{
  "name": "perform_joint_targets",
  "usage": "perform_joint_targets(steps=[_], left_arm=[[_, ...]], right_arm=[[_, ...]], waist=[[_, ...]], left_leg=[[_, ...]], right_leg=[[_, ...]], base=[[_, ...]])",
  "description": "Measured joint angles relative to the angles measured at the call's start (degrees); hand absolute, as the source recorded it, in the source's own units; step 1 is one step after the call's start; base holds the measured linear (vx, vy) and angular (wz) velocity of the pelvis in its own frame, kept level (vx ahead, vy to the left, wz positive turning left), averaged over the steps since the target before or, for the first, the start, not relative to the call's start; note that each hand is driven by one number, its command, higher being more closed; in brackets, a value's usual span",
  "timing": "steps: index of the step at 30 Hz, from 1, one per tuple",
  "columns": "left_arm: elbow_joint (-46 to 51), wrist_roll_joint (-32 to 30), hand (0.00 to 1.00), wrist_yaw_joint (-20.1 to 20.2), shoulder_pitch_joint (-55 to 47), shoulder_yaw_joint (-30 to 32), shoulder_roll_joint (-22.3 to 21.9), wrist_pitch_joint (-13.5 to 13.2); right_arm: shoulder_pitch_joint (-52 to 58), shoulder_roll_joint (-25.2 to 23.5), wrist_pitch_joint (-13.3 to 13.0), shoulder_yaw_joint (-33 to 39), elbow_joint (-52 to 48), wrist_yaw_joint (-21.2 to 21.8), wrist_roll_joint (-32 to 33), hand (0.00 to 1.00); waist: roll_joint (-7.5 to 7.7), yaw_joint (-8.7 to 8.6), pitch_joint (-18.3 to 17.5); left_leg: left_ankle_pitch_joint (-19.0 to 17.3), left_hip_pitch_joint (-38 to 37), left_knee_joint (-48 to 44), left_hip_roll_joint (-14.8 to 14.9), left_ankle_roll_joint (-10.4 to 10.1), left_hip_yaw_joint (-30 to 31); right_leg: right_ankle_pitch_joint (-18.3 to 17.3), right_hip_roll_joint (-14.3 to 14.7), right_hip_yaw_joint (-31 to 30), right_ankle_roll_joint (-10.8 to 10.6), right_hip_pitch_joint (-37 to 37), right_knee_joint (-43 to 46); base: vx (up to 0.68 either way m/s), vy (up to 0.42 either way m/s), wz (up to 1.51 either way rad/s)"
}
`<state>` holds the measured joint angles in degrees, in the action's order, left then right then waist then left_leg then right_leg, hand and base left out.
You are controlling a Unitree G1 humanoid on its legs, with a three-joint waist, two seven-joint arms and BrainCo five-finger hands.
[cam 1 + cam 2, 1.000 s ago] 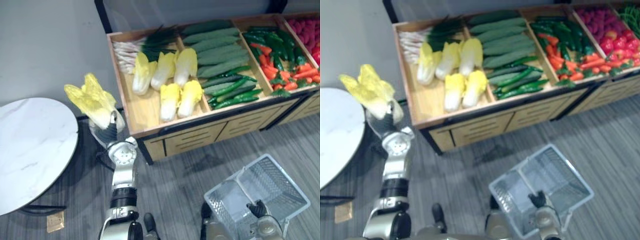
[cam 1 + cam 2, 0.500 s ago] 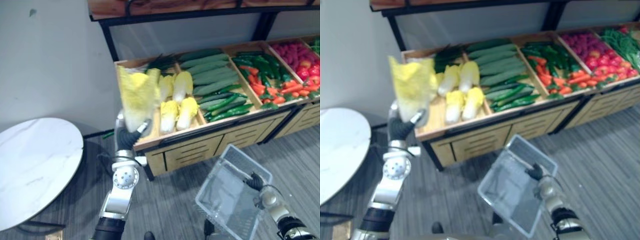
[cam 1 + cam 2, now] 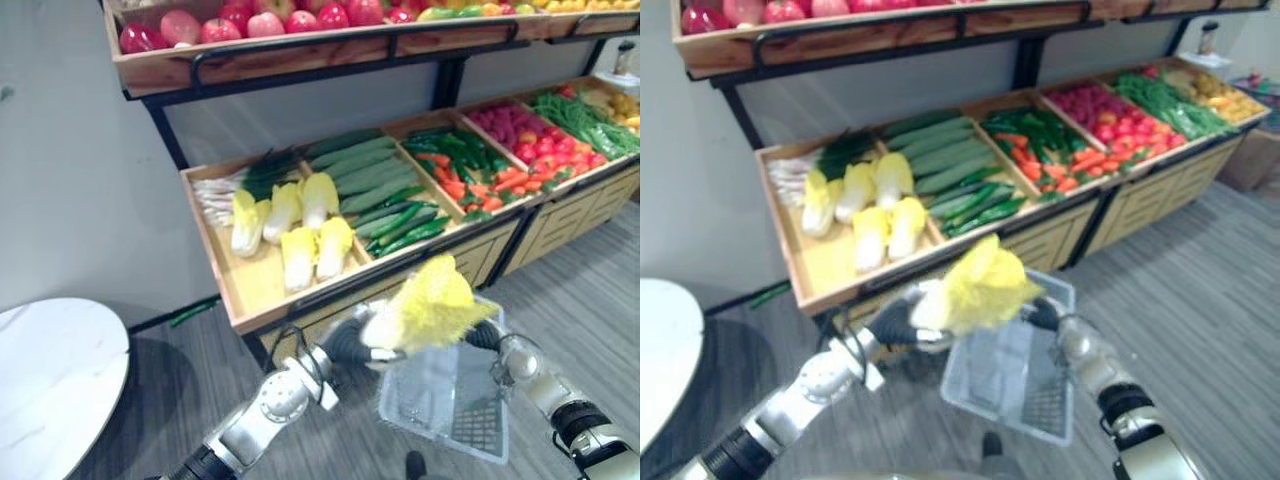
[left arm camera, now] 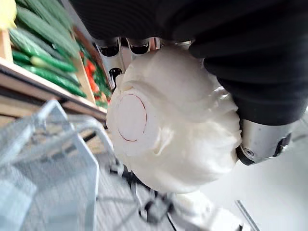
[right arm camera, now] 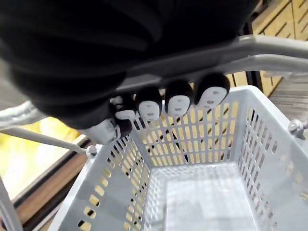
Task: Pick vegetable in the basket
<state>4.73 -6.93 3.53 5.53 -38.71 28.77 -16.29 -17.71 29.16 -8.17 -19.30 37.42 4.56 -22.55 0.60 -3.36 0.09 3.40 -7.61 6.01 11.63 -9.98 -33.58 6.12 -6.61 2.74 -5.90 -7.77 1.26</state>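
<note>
Yellow cabbage [image 3: 432,305]: leafy, white at the base; it hangs in the air just above the open top of the basket, not yet inside.
Left hand [image 3: 347,345]: its fingers [image 4: 118,48] are curled round the white base of the cabbage and clamp it firmly.
Right hand [image 3: 484,336]: its fingers [image 5: 179,103] are wrapped round the grey handle [image 5: 269,48], and the basket hangs below them.
Basket [image 3: 440,410]: grey plastic mesh; the right wrist view shows nothing lying in it.
Wooden shelf [image 3: 255,295]: it stands behind the basket, with more cabbages [image 3: 300,255] in its left compartment.
Step in hand: I judge that the cabbage is about to be lowered into the basket.
How to do it well: bring the base down near the middle of the basket, away from the handle and the Right hand. Open the fingers only when the cabbage is low inside. Hold the basket level, because the new weight may tip it.
Risk: the wide leaves may catch on the rim.
</note>
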Motion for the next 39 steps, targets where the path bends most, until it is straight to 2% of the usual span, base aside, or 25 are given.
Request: perform_joint_targets(steps=[2,5,8,12,15,19,27,29,30,34,35,39], left_arm=[[0.0,0.0,1.00,1.7,1.4,-3.8,0.8,-0.1],[-1.7,-0.1,1.00,4.1,3.8,-8.9,0.7,-1.2],[-4.6,-0.3,1.00,5.0,5.0,-11.2,0.1,-1.3],[-11.4,-3.5,1.00,5.7,5.9,-11.9,-3.4,-1.3],[-18.3,-8.3,1.00,5.1,5.9,-10.2,-7.6,-0.6],[-27.0,-15.9,1.00,2.0,6.0,-6.2,-12.8,1.0],[-41.1,-28.3,1.00,-2.3,8.1,1.5,-18.9,5.0],[-43.3,-30.8,1.00,-3.4,9.0,3.6,-20.5,5.7],[-44.7,-32.3,0.00,-3.6,9.5,5.1,-21.4,6.0],[-48.4,-36.5,0.00,-5.4,11.7,9.6,-24.3,8.5],[-49.0,-37.5,0.00,-5.5,12.6,10.5,-24.4,9.9],[-49.5,-38.4,0.00,-5.6,13.4,13.2,-24.9,10.8]], right_arm=[[0.0,0.2,-0.1,-1.7,-3.3,0.5,0.0,1.00],[0.0,0.2,-0.4,-4.9,-8.0,2.2,0.0,1.00],[0.0,0.1,-0.8,-6.2,-11.1,2.7,0.1,1.00],[0.0,0.1,-0.8,-6.2,-13.8,4.3,0.1,1.00],[0.0,0.1,-0.8,-6.2,-16.2,4.8,0.5,1.00],[-0.1,-0.3,-0.9,-6.2,-17.5,6.0,1.4,1.00],[0.0,-0.1,-1.0,-6.1,-16.6,8.5,2.9,1.00],[0.0,-0.1,-1.0,-6.0,-16.5,8.6,3.4,1.00],[0.2,-0.2,-1.1,-6.0,-16.5,8.7,3.7,1.00],[0.8,-0.2,-2.4,-5.8,-16.5,9.3,5.1,1.00],[1.1,-0.2,-2.6,-5.8,-16.6,9.7,5.1,1.00],[1.4,-0.2,-2.6,-4.3,-16.6,10.1,5.1,1.00]], waist=[[0.11,0.03,-0.6],[0.74,-0.99,-1.5],[1.41,-1.29,-2.0],[2.03,-1.30,-2.6],[2.36,-1.38,-3.2],[2.54,-2.02,-3.3],[2.67,-2.90,-3.2],[2.74,-3.55,-3.1],[2.75,-3.77,-3.0],[2.89,-4.29,-2.6],[2.95,-4.28,-2.4],[2.62,-4.20,-1.7]], left_leg=[[-0.3,-0.8,0.0,0.1,-0.2,-0.8],[-0.7,-1.7,0.0,0.2,-0.3,-1.8],[-1.0,-1.9,0.0,0.1,-0.3,-2.2],[-1.5,-2.8,0.0,0.0,-0.4,-3.0],[-1.7,-2.8,0.0,0.0,-0.6,-3.3],[-1.8,-2.8,0.0,0.0,-0.7,-3.4],[-1.7,-2.0,0.0,-0.2,-0.6,-2.6],[-1.5,-1.4,0.0,-0.2,-0.5,-1.7],[-1.5,-1.4,0.0,-0.1,-0.4,-1.6],[-1.4,-0.7,0.0,-0.3,-0.4,-0.3],[-1.4,-0.6,0.0,-0.3,-0.3,-0.1],[-1.4,-0.4,0.0,-0.4,-0.3,0.2]], right_leg=[[-0.1,0.1,0.0,0.2,0.2,0.3],[-0.5,0.1,0.0,0.6,0.4,1.0],[-0.5,0.0,0.0,0.6,0.3,1.0],[-0.6,-0.1,-0.2,0.8,0.4,1.9],[-0.6,0.0,-0.5,1.0,0.1,1.9],[-0.4,0.0,-0.6,1.2,0.0,2.0],[-0.6,0.2,-1.3,0.9,-0.9,2.0],[-0.6,0.2,-1.1,0.9,-1.1,1.9],[-0.7,0.2,-1.1,0.9,-1.1,1.9],[-0.7,-0.1,-0.6,0.9,-1.1,1.9],[-0.7,-0.1,-0.5,0.9,-1.1,1.8],[-0.7,-0.3,-0.3,0.9,-1.1,1.8]], base=[[0.05,-0.013,-0.18],[0.04,0.004,-0.08],[0.04,0.008,-0.05],[0.05,0.015,-0.08],[0.05,0.013,-0.06],[0.02,0.004,-0.01],[0.01,-0.001,-0.01],[0.01,-0.010,0.11],[0.02,-0.009,0.04],[0.02,-0.006,0.11],[0.02,-0.005,0.09],[0.03,-0.004,0.05]])
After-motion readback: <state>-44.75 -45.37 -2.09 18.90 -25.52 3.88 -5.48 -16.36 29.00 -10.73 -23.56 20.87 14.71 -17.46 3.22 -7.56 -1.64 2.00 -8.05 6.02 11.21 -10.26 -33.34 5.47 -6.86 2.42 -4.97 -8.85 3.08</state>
